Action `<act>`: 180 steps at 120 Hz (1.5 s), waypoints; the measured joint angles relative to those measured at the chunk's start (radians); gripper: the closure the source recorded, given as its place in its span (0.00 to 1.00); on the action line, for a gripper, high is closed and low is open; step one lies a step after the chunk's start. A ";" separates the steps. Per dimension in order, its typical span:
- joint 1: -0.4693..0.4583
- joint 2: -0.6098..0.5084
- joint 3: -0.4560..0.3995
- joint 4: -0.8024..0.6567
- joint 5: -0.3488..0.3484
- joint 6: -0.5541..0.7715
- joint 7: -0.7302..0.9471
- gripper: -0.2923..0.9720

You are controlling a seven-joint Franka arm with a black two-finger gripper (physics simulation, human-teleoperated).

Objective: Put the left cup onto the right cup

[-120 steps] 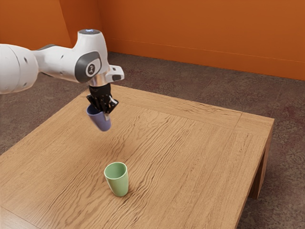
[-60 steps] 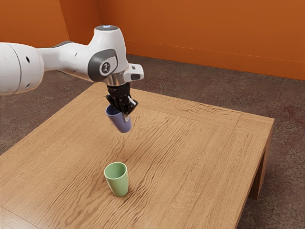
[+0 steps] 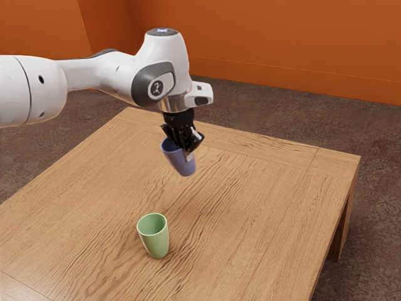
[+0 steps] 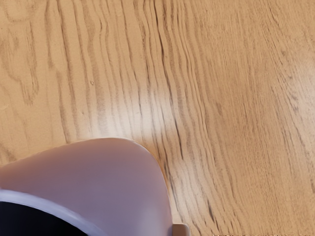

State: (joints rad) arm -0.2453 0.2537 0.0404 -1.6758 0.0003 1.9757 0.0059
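Observation:
A blue-violet cup (image 3: 180,160) hangs tilted in the air above the wooden table (image 3: 263,207), with my black gripper (image 3: 183,142) shut on its rim. In the wrist view the same blue-violet cup (image 4: 93,184) looms large just under the hand, with bare wood grain beyond it. A green cup (image 3: 153,234) stands upright on the table near its front, below the held cup and toward the exterior view's left of it. The two cups are well apart.
The table's far edge (image 3: 250,139) and its right edge (image 3: 351,182) drop to a dark carpeted floor. Orange walls close the room behind. Bare wood lies to the exterior view's right of both cups.
My arm has carried the blue-violet cup steadily toward the exterior view's right, still raised and tilted. The green cup has not moved.

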 joint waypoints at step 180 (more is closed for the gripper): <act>-0.085 -0.418 -0.007 -0.473 0.004 -0.005 -0.207 0.85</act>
State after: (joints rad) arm -0.3307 -0.1643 0.0330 -2.1488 0.0041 1.9712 -0.2012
